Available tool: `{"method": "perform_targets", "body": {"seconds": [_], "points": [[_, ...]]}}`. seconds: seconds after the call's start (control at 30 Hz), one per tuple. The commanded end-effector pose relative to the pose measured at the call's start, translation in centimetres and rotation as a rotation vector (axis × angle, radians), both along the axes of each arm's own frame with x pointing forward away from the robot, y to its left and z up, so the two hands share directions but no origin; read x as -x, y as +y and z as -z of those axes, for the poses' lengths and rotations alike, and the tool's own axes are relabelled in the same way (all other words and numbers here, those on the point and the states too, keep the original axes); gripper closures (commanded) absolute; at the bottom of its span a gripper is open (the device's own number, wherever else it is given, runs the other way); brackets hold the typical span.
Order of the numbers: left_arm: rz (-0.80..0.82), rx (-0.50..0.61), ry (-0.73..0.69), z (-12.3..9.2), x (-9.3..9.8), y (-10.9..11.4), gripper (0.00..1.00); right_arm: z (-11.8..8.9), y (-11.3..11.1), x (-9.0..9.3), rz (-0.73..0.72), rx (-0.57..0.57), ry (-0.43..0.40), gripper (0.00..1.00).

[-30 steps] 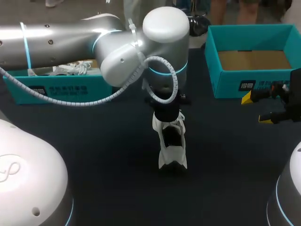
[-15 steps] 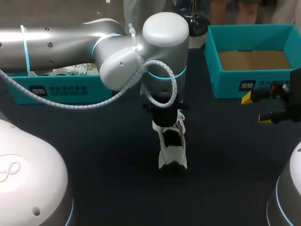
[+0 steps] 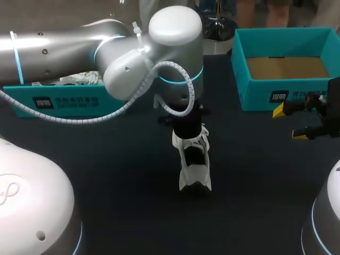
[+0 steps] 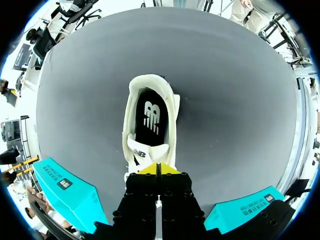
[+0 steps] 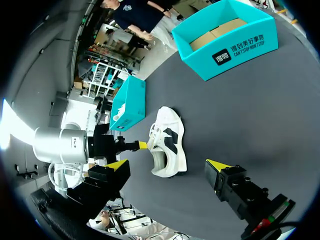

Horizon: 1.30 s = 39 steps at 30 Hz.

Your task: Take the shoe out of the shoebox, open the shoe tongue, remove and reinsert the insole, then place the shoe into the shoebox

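The white shoe point(image 3: 194, 159) stands on its sole in the middle of the dark worktop point(image 3: 106, 180), outside both boxes. In the head view its forefoot is hidden under the left end effector point(image 4: 156, 168). Inside its open mouth lies a dark insole point(image 4: 150, 117) with a white logo printed on it. The tongue point(image 4: 139, 151) carries a smaller dark logo.

The left end effector sits right at the laced base of the tongue. Its yellow tips are clenched together with only a hairline between them, and I cannot make out whether any fabric is pinched there.

The right end effector point(image 5: 167, 165) is released, its fingers wide apart and holding nothing. It hangs over the worktop well apart from the shoe, just in front of the shoebox point(image 3: 240, 79) on the right.

That shoebox is teal and open-topped, with its brown cardboard floor in view. Its near wall has a dark label point(image 3: 279, 96) with white characters.

A second teal box point(image 3: 79, 102) stands at the left with the same kind of label. Something white and crumpled lies inside it, mostly hidden behind the left arm point(image 3: 64, 45), and it looks like a laced shoe.
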<state>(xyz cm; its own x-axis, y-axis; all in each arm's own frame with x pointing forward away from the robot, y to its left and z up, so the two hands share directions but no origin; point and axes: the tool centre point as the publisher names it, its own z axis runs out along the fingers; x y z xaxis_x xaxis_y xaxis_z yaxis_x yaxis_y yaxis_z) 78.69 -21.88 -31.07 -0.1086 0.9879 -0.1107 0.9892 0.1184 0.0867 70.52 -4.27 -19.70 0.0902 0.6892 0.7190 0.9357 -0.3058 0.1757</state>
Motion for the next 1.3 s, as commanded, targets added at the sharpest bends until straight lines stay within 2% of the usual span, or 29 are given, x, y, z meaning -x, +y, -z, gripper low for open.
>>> {"method": "perform_targets", "body": {"seconds": [0.03,0.13,0.2,0.3,0.33,0.37,0.4,0.43,0.9,0.97,1.13,1.3], "points": [[0.002,0.004,-0.002,0.0,0.1,0.3,1.0,0.0,0.0,0.1,0.002,0.002,0.001,0.0],[0.002,0.004,-0.002,0.0,0.1,0.3,1.0,0.0,0.0,0.1,0.002,0.002,0.001,0.0],[-0.169,-0.014,0.044,-0.7,0.7,-0.2,1.0,0.0,0.0,0.1,0.002,0.002,0.001,0.0],[-0.386,-0.024,0.003,-1.8,2.1,-0.7,1.0,0.0,0.0,0.1,0.002,0.002,0.001,0.0],[-0.454,-0.082,-0.04,-1.8,2.3,-1.0,1.0,0.0,0.0,0.1,0.002,0.002,0.001,0.0],[-0.501,-0.073,-0.043,-1.8,2.5,-1.1,1.0,0.0,0.0,0.1,0.002,0.002,0.001,0.0],[-0.598,-0.103,0.0,-1.6,2.5,-1.1,1.0,0.0,0.0,0.1,0.002,0.002,0.001,0.0],[-0.662,-0.135,-0.057,-1.4,2.7,-1.2,1.0,0.0,0.0,0.1,0.002,0.002,0.001,0.0],[-0.662,-0.135,-0.057,-1.4,2.7,-1.2,1.0,0.0,0.0,0.1,0.002,0.002,0.001,0.0],[-0.77,-0.056,0.012,-1.8,3.3,-1.1,1.0,0.0,0.0,0.1,0.002,0.002,0.001,0.0],[-0.995,0.001,0.059,-2.2,4.0,-1.1,1.0,0.0,0.0,0.1,0.002,0.002,0.001,0.0],[-1.112,-0.034,0.026,-2.7,4.5,-1.0,1.0,0.0,0.0,0.1,0.002,0.002,0.001,0.0]]}}
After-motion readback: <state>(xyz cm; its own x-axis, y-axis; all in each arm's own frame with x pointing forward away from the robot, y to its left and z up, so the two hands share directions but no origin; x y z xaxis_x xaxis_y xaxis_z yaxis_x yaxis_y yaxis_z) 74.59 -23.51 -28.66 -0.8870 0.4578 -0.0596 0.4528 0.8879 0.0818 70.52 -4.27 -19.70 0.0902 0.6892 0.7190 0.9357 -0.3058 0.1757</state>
